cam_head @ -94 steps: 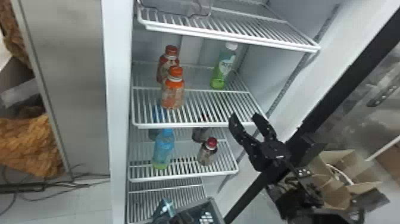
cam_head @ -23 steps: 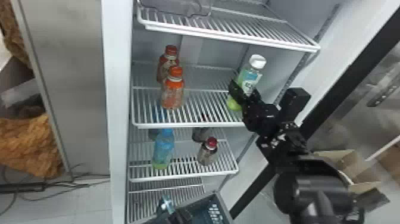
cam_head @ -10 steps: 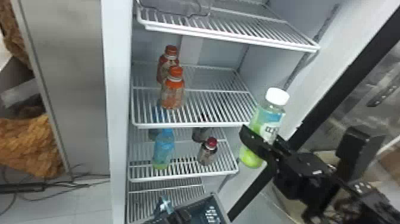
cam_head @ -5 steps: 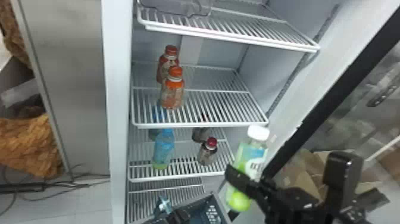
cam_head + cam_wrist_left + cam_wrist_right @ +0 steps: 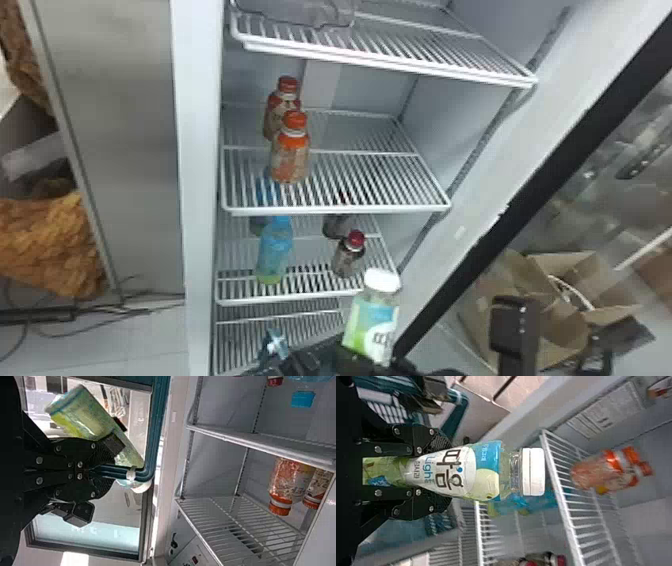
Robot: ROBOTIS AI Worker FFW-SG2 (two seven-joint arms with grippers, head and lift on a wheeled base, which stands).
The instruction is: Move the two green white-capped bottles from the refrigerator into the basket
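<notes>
The right gripper [image 5: 372,356] pinches a green white-capped bottle [image 5: 371,320] around its lower body, base toward the palm and white cap pointing out beyond the fingertips. Just beside it, the left gripper [image 5: 296,362] has its jaws closed at the teal bar of the basket [image 5: 158,419], whose rim rises right ahead of those jaws. A white clip [image 5: 130,473] sits on the bar just past the left fingertips. In the left wrist view a green bottle with a white cap lies beyond the bar, partly covered by it; I can't tell whether it is the one in the right jaws, nor what the basket holds. Behind the right jaws' bottle, up and to the left, a low fridge shelf [image 5: 292,301] carries a blue bottle [image 5: 275,250] and a dark red-capped bottle [image 5: 348,255], with another of each kind partly hidden farther back. Out to the right of both jaws are the black-edged door [image 5: 550,165] and, past it, an open cardboard box [image 5: 560,325]. Higher and deeper, the middle shelf [image 5: 340,210] holds an orange-capped bottle [image 5: 291,155] in front of a red-capped one [image 5: 282,107]. Highest above the jaws, a clear tray [image 5: 320,12] rests on the top shelf [image 5: 390,57].
</notes>
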